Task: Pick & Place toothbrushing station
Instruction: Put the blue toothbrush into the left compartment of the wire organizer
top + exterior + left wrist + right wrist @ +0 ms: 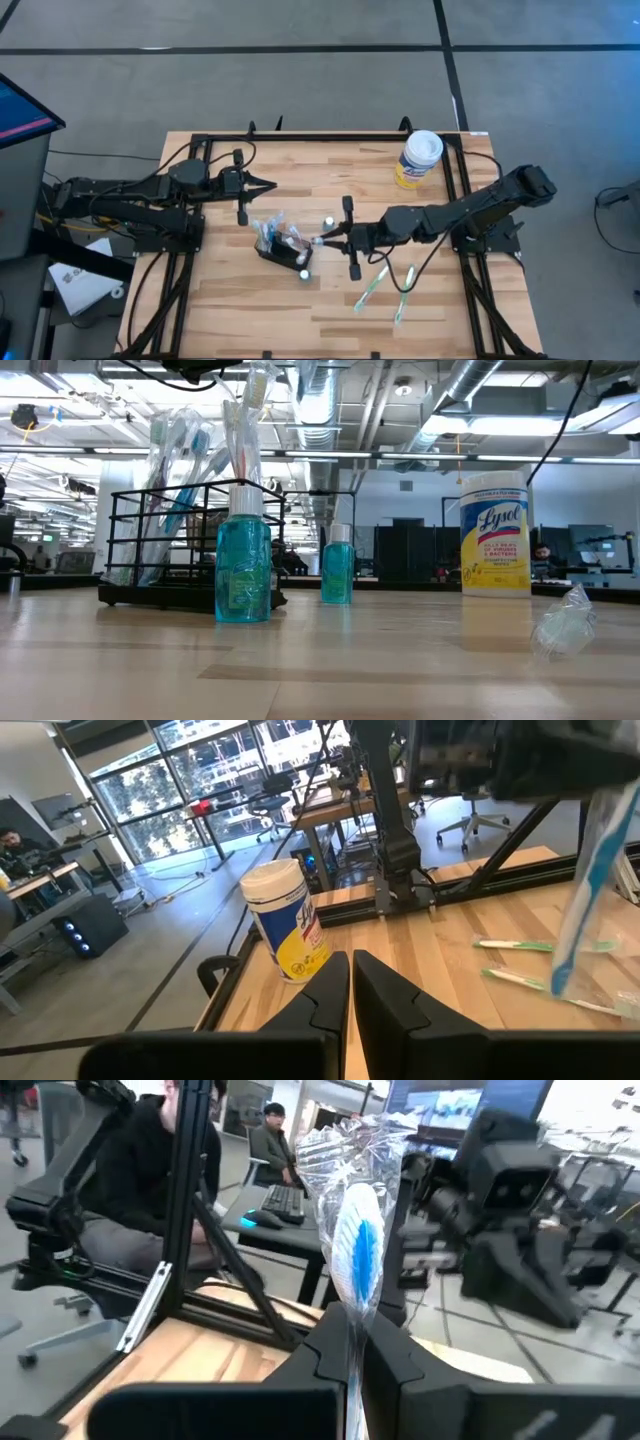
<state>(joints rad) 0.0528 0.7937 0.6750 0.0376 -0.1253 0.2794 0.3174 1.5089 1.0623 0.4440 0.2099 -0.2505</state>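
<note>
While the left pincer (pixel 270 184) hovers shut and empty near the worktop's (pixel 240 300) left edge, the right pincer (pixel 350 1342) is clamped on a clear-wrapped blue-and-white toothbrush (pixel 356 1245) over the small black wire-framed toothbrushing station (pixel 281 254), which sits at the worktop's middle.

Light wooden table (pixel 250 300) with a black frame, set with toothbrushing things.

Left of the middle of the high view the toothbrushing station (pixel 276 253), a black wire holder stuffed with wrapped brushes, stands on the boards. A small bottle of blue liquid (pixel 303 272) stands just beside its lower right corner, and another (pixel 327 221) to its upper right. Two wrapped toothbrushes (pixel 371 287) (pixel 404 293) lie loose toward the lower right. A yellow wipes canister (pixel 419 159) with a white lid stands at the upper right.
</note>
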